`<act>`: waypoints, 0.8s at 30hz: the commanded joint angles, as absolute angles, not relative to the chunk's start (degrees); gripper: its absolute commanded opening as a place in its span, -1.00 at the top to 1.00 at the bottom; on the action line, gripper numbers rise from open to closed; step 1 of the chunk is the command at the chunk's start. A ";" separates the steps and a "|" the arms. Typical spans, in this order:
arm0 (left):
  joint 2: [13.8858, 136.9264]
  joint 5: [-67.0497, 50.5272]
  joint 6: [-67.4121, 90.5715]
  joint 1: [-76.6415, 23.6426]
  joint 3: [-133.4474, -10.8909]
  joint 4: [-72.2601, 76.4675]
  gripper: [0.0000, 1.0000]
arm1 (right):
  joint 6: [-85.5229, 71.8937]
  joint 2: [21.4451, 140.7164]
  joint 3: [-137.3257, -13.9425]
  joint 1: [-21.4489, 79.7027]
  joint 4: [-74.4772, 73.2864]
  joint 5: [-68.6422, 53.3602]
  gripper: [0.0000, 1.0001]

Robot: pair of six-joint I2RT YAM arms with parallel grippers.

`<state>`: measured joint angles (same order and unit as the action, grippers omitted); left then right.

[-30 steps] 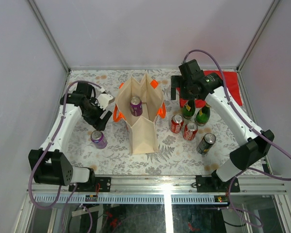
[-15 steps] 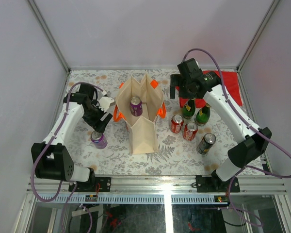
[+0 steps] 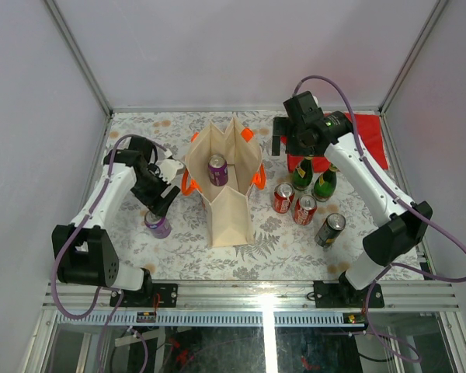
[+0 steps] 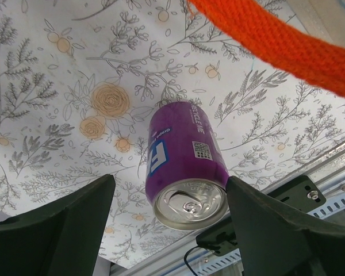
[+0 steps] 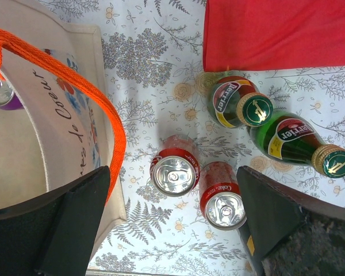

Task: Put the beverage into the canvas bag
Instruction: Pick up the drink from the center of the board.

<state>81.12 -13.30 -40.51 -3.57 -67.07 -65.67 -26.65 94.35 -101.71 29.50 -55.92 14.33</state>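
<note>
reaching step: we judge that the pick is being set up. the purple can (image 3: 158, 224) stands upright on the table (image 3: 279, 252), outside the canvas bag (image 3: 230, 211) and near its left side.
next move: we would lower the fingers around the can's body, close, lift it above the bag's rim and carry it right to the open mouth.
canvas bag: it stands open in the middle of the table, and a second purple can (image 3: 217, 169) is already inside.
red cloth (image 3: 366, 134): it lies flat at the far right corner, well apart from our path.
left end effector (image 3: 161, 205): it is spread wide and holds nothing. in the wrist view the purple can sits between the two fingers with a gap only on the left side.
right end effector (image 5: 172, 172): it is fully spread and empty, hovering over the drinks to the right of the bag.
green bottles (image 3: 301, 175): two stand upright just in front of the red cloth.
red cans (image 3: 283, 198): two stand side by side, with a dark can (image 3: 330, 229) a little nearer to us.
orange handle (image 4: 276, 40): this is our main worry. it hangs just beside the left fingers and could snag them on the lift. the bag's left wall is between the can and the opening, and the can already inside takes up part of the floor.
</note>
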 commanded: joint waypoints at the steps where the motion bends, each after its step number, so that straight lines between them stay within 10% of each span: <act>1: 81.51 -10.75 -46.48 -3.14 -65.63 -70.97 -0.54 | -27.15 94.09 -102.70 29.12 -56.15 15.02 -0.98; 16: 79.31 -10.25 -45.01 -3.38 -61.03 -71.06 -0.46 | -27.57 93.19 -101.08 28.98 -55.63 14.96 -0.98; 24: 79.60 -10.41 -44.04 -3.34 -60.80 -70.70 -0.01 | -27.94 92.56 -100.29 28.83 -55.25 15.04 -0.99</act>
<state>80.36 -11.29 -39.99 -3.57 -61.25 -66.67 -27.40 94.39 -100.55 29.30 -55.90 14.33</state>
